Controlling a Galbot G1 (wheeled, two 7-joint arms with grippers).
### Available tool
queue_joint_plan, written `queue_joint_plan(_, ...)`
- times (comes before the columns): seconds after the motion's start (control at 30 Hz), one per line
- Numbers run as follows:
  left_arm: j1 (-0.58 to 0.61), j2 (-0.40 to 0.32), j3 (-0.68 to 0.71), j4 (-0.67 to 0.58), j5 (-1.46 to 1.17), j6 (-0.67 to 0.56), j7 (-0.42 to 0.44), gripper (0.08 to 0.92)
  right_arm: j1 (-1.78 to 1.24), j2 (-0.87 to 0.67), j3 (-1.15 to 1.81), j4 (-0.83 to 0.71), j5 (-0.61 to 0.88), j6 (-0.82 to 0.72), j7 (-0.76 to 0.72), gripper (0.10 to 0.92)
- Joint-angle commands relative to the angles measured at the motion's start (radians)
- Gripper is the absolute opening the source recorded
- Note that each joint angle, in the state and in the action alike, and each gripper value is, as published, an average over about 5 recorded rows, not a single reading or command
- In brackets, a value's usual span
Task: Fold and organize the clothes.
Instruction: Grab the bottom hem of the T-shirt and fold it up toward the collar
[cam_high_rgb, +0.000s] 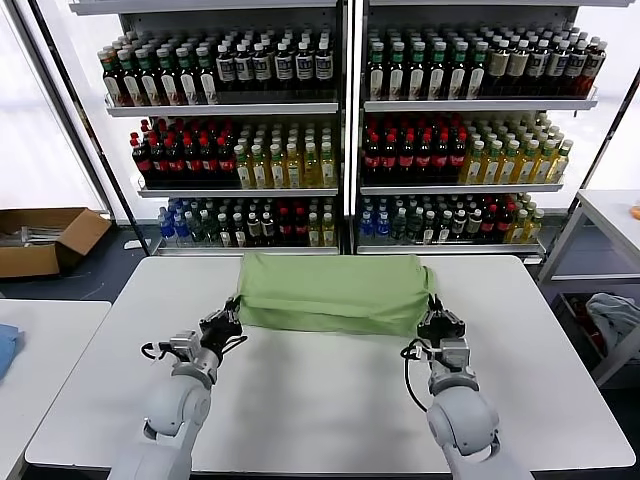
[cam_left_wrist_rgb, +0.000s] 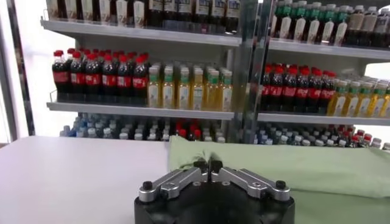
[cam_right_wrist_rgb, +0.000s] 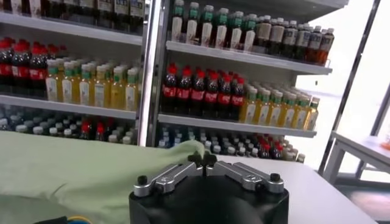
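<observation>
Green shirt (cam_high_rgb: 335, 292) is partly lifted off the white table (cam_high_rgb: 320, 400) as a wide soft rectangle, plain side up; collar, buttons and any print are hidden in the fold. Cloth is matte, lightly rumpled, edges rounded.

Left gripper (cam_high_rgb: 228, 322) sits at the shirt's near left corner, fingertips pressed together. From the left wrist the tips (cam_left_wrist_rgb: 208, 164) meet right at the cloth edge; fabric is pinched between them.

Right gripper (cam_high_rgb: 438, 318) is at the near right corner, likewise closed, tips (cam_right_wrist_rgb: 202, 159) against the hem; fabric pinched between them.

Beyond both grippers: shelves of bottles (cam_high_rgb: 420, 140). Left of the left gripper, a cardboard box (cam_high_rgb: 45, 238), partly cropped.
</observation>
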Motion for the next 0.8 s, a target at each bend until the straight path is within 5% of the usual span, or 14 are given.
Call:
queue_joint_plan(0.03,-0.127,0.000,0.038,0.144,-0.017,0.005,-0.006,0.084,0.227,-0.038,-0.050,-0.203,0.067,-0.051,-0.007,0.106)
queue_joint_plan(0.8,-0.279,0.018,0.105,0.341,-0.045,0.087,-0.006,0.084,0.373,0.029,-0.101,-0.454,0.143,-0.147,-0.043,0.106)
